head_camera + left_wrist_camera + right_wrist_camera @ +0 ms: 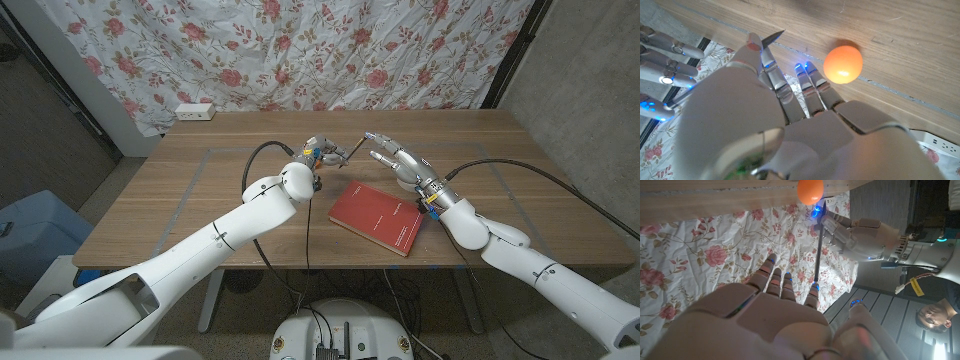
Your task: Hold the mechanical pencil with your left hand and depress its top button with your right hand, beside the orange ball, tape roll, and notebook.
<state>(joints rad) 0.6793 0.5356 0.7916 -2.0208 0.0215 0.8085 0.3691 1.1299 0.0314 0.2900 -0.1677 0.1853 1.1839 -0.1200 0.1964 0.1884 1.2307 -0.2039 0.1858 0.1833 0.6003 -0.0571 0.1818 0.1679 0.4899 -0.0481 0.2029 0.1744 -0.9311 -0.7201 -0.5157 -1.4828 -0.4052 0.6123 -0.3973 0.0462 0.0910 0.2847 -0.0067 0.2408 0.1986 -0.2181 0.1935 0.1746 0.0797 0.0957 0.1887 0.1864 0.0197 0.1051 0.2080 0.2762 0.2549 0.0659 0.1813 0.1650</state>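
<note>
Counted on the counter [200, 190]: one red notebook [377, 217], closed and lying flat near the front edge, right of the middle. Also one orange ball [842, 64], resting on the wood toward the far edge, just beside the left robot hand [318, 152].

One mechanical pencil [819, 245], thin and dark, held off the counter above its far middle, between the two robot hands. Gripped at one end by the curled fingers of the left robot hand, close to the ball.

One right robot hand [395, 160], raised above the notebook's far corner, with fingers stretched and apart and nothing grasped. One fingertip [812, 294] placed at the free end of the pencil; cannot tell if really pressing.

Beside the counter, on the floor: one blue bin [25, 235], contents hidden.
</note>
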